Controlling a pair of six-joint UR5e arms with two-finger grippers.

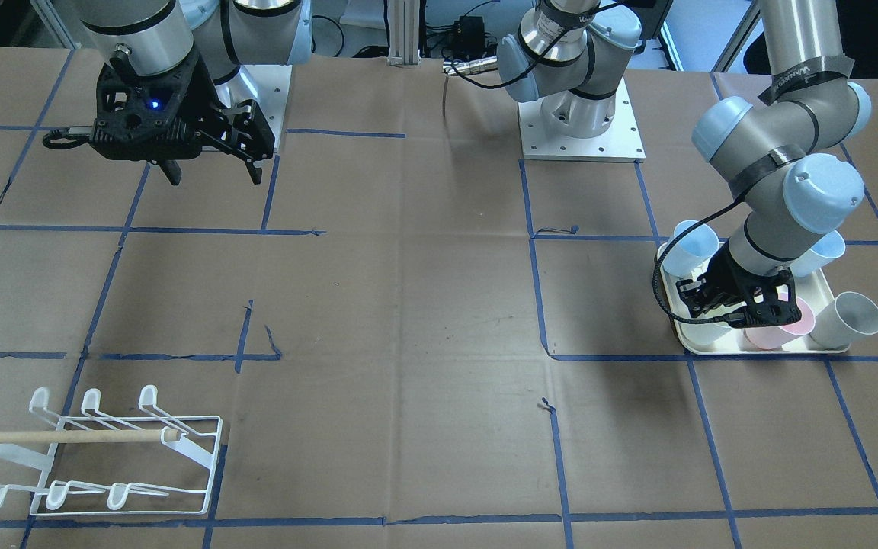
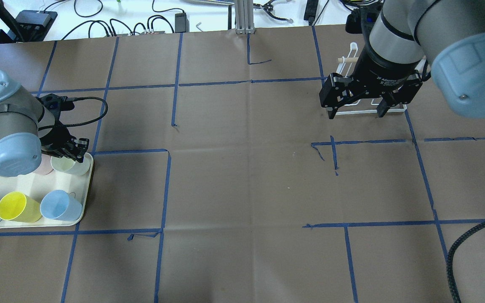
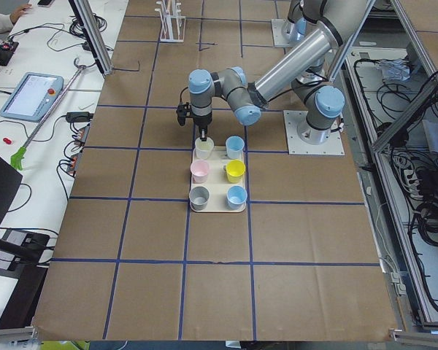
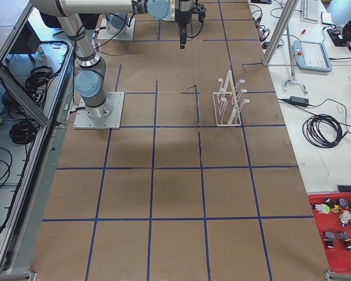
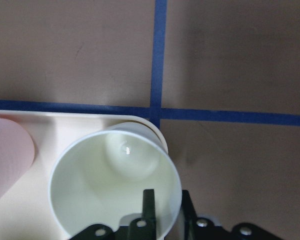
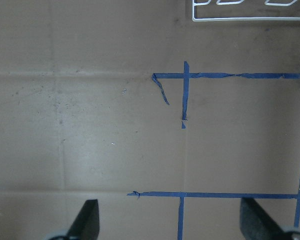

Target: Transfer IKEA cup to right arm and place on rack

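The IKEA cup (image 5: 112, 187), pale green-white, stands at the corner of the cream tray (image 2: 86, 189). It also shows in the overhead view (image 2: 73, 165). My left gripper (image 5: 167, 197) straddles its rim, one finger inside and one outside, closing on the wall. The cup rests on the tray. The right arm's gripper (image 2: 357, 112) hangs open over bare table with nothing in it (image 6: 170, 225). Behind it, the white wire rack (image 1: 104, 457) with its wooden dowel stands near the table's corner, partly hidden in the overhead view (image 2: 352, 59).
Also on the tray are a pink cup (image 1: 770, 335), a grey cup (image 1: 854, 320), a yellow cup (image 2: 15, 207) and two blue cups (image 2: 59, 205). Blue tape lines grid the brown table. The arm bases (image 1: 580, 126) sit at the robot's edge.
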